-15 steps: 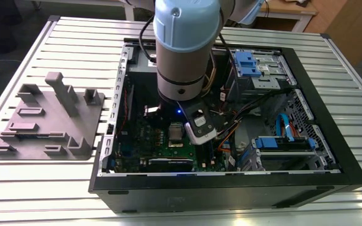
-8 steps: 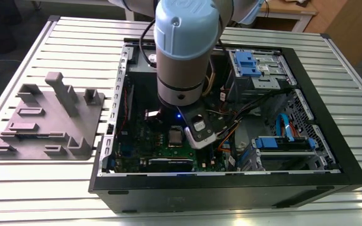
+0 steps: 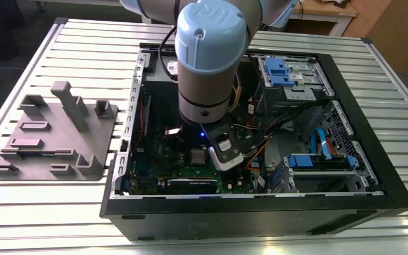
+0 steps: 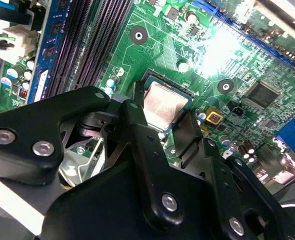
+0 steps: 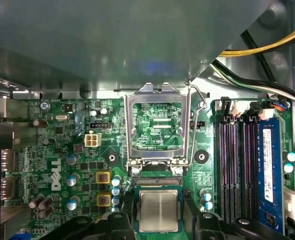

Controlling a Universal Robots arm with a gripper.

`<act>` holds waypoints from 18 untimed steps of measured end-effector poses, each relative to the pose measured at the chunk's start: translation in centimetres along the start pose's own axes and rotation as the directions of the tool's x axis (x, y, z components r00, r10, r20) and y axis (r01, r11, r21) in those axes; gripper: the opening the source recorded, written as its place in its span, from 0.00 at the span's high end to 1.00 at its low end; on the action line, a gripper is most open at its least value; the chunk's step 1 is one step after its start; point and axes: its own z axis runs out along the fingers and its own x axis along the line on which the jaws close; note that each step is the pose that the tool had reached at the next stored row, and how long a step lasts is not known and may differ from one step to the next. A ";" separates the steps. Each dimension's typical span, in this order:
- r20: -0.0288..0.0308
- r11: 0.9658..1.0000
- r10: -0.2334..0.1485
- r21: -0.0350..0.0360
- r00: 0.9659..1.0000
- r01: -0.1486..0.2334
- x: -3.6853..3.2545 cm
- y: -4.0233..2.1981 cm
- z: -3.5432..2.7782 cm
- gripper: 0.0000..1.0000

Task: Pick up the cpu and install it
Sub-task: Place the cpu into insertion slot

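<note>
cpu (image 5: 159,210): a silver-grey square top, noted lying flat over the green motherboard (image 5: 62,150), directly at the tip of the pincer (image 5: 159,222). In both wrist views it is flanked closely on two opposite sides by the pincer's black linkage. The pincer is clamped on it. Faint marks are seen on the metal top but are not legible.

Sweep from the exterior view's left:
- A grey plastic fixture (image 3: 48,138) with upright posts is set on the slatted table (image 3: 19,64), well apart from the pincer and outside the case.
- A black computer case (image 3: 261,212) is laid open side up, with the pincer inside it over the board.
- A pale blue and grey arm (image 3: 207,58) is stood upright above the pincer.
- Blue drive brackets (image 3: 275,69) are seen beyond the pincer, toward the exterior view's right.

First wrist view: a metal socket frame (image 5: 157,97) is found open, just beside the cpu, with green board visible through its window. Dark memory slots (image 5: 235,165) are noted near the pincer, and a blue memory stick (image 5: 268,170) just beyond them. Yellow and black cables (image 5: 267,45) are routed farther off.

Writing: white lettering is printed on the board, and a white label is stuck on the stick; neither is transcribed.
</note>
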 end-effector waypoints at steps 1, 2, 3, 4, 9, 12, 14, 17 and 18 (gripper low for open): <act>0.000 1.000 0.000 0.000 1.000 0.000 0.00 0.00 0.00 0.53; 0.000 1.000 0.000 0.000 1.000 0.000 0.00 0.01 0.01 0.53; 0.000 1.000 0.000 0.000 1.000 0.000 -0.01 0.01 0.07 0.53; 0.000 1.000 0.000 -0.001 1.000 0.000 -0.02 0.01 0.22 0.53; 0.000 1.000 0.000 0.000 1.000 0.000 -0.01 0.00 0.34 0.53; 0.000 1.000 0.000 0.000 1.000 0.000 0.00 -0.01 0.47 0.53; 0.000 1.000 0.000 0.000 1.000 0.000 0.00 0.00 0.49 0.53; 0.000 1.000 0.000 0.000 1.000 0.000 0.00 0.00 0.51 0.53; 0.000 1.000 0.000 0.000 1.000 0.000 0.00 0.00 0.51 0.53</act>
